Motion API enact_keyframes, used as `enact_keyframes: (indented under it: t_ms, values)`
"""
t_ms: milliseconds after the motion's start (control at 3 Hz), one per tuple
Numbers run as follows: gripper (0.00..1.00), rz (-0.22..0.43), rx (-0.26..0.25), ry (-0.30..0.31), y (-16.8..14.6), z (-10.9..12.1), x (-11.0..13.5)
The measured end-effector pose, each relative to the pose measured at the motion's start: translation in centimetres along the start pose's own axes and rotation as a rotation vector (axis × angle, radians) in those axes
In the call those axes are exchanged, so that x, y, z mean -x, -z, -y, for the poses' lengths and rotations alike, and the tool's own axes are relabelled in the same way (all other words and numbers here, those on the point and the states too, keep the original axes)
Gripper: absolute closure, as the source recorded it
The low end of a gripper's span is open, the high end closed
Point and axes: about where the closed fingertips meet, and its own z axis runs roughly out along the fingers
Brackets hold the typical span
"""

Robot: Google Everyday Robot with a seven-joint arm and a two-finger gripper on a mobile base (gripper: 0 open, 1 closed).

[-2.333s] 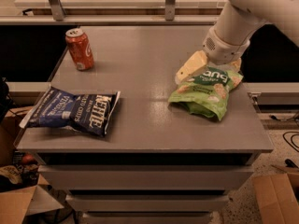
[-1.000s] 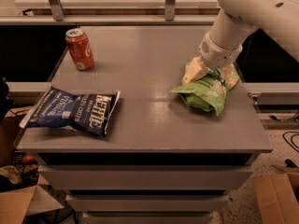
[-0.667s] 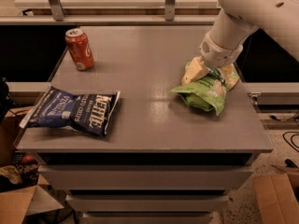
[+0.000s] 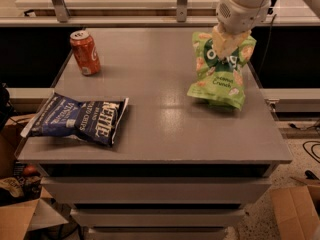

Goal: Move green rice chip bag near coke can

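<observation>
The green rice chip bag (image 4: 218,76) hangs upright above the right side of the grey table (image 4: 160,134), lifted off the surface. My gripper (image 4: 226,43) is shut on the bag's top edge, with the white arm rising to the upper right. The red coke can (image 4: 85,52) stands upright at the table's far left corner, well apart from the bag.
A dark blue Kettle chips bag (image 4: 80,120) lies flat at the front left of the table. Cardboard boxes sit on the floor at lower left (image 4: 22,219) and lower right (image 4: 299,209). A counter with metal posts runs behind the table.
My gripper closed on the green bag and lifted it off the table; the bag now hangs upright instead of lying flat. The can and blue bag have not moved.
</observation>
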Motion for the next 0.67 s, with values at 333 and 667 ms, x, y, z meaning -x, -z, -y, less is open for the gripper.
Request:
enact_keyframes:
  t_ms: [333,667]
  values:
    - [1.00,0.037,-0.040,0.076,3.5,0.2,1.7]
    - [1.00,0.088,-0.058,0.130,5.9,0.2,3.4]
